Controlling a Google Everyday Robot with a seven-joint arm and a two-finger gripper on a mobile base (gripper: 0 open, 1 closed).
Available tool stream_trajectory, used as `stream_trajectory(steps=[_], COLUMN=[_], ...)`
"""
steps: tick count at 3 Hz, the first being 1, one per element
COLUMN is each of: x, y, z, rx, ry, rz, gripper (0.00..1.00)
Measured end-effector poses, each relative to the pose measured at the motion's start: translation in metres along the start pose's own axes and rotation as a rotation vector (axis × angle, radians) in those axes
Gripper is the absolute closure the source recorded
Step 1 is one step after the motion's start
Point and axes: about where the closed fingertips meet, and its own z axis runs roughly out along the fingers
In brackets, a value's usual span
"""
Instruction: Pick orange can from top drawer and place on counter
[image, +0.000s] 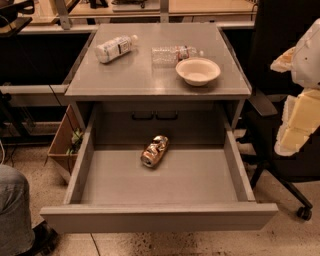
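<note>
Orange can lies mid top drawer, room all round; hand far right.

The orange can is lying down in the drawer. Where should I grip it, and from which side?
Probably mid-body on the orange can, from straight above. It lies on its side on the top drawer floor, long axis roughly front to back, so close left-to-right across the curved side, not the ends. The gripper is at the right edge, outside the drawer.

The can is orange-copper with white marks; drawer and counter are plain grey. The gripper, at the right edge, is white and cream-yellow.
</note>
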Motion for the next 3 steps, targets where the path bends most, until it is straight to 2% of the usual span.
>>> stream_trajectory(steps=[1, 2, 3], x=[0.0, -0.021, -0.048], y=[0.0, 0.015, 0.032], z=[0.0, 0.04, 0.096], rx=[0.0, -0.055, -0.12], ry=[0.0, -0.075, -0.163], rz=[0.0, -0.041, -0.079], gripper=[0.0, 0.0, 0.0])
